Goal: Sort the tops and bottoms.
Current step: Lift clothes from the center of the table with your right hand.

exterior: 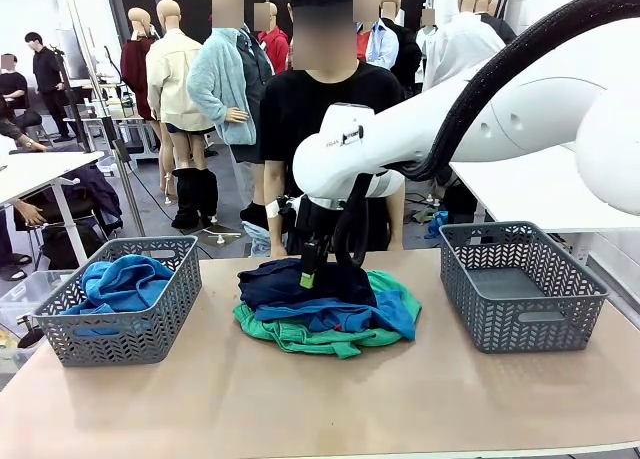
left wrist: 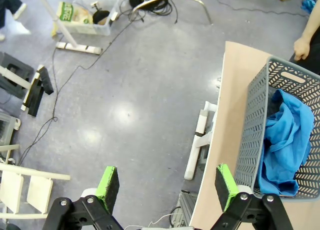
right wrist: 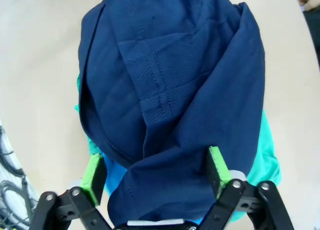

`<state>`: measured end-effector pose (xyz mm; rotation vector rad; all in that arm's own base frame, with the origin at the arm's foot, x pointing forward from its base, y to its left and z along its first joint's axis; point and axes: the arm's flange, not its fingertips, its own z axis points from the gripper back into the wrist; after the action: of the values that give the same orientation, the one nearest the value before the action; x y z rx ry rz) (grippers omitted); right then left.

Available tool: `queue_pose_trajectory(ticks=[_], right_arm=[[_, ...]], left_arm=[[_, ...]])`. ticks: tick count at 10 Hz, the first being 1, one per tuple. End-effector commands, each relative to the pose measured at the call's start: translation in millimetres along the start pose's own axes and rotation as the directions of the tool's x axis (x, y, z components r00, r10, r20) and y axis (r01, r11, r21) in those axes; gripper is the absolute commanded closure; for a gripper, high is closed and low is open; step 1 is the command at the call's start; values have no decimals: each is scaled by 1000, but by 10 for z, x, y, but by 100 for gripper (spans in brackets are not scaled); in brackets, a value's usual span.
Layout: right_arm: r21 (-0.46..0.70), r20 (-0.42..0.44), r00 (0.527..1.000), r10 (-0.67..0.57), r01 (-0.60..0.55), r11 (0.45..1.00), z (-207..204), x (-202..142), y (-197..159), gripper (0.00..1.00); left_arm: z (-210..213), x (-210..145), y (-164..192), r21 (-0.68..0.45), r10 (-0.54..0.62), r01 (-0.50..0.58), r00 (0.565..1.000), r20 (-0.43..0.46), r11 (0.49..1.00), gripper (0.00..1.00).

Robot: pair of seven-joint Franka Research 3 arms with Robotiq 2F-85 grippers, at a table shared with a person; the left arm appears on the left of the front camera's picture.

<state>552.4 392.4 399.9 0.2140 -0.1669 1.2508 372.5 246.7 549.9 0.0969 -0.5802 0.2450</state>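
**Location.** The navy trousers (exterior: 290, 282) form the top layer of the pile at the middle of the table (exterior: 300, 409). They lie over a blue shirt (exterior: 350, 314) and the green shorts (exterior: 300, 339). A second blue shirt (exterior: 120, 284) lies in the left basket (exterior: 130, 334). The right basket (exterior: 520, 329) shows a bare floor.

**Claws.** The right claw (right wrist: 156, 172) is down on the pile with its pads apart. A raised fold of the trousers sits between them, not yet clamped. The left claw (left wrist: 167, 185) has its pads apart and holds nothing. It hangs over the floor just off the table edge, beside the left basket.

**Handling (judged, not measured).** The trousers look light, limp and thin. Expect them to drape and trail when lifted, and the long legs may drag the shirt beneath.

**Grip point.** Pinch the doubled ridge between the pads, trousers only. Keep the bite shallow so the blue layer below is not caught. A single layer may pull free.
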Motion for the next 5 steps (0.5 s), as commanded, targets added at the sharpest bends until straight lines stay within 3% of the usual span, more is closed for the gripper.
queue_pose_trajectory(ticks=[1,4,5], right_arm=[[11,-27,1000,-4,4,1000,70,45,9,39],[18,-22,1000,10,-9,1000,96,34,38,99],[16,-24,1000,9,-8,1000,92,29,42,100]], left_arm=[[7,0,5,1,3,-3,1000,2,1000,0],[7,0,5,1,3,-3,1000,2,1000,0],[7,0,5,1,3,-3,1000,2,1000,0]])
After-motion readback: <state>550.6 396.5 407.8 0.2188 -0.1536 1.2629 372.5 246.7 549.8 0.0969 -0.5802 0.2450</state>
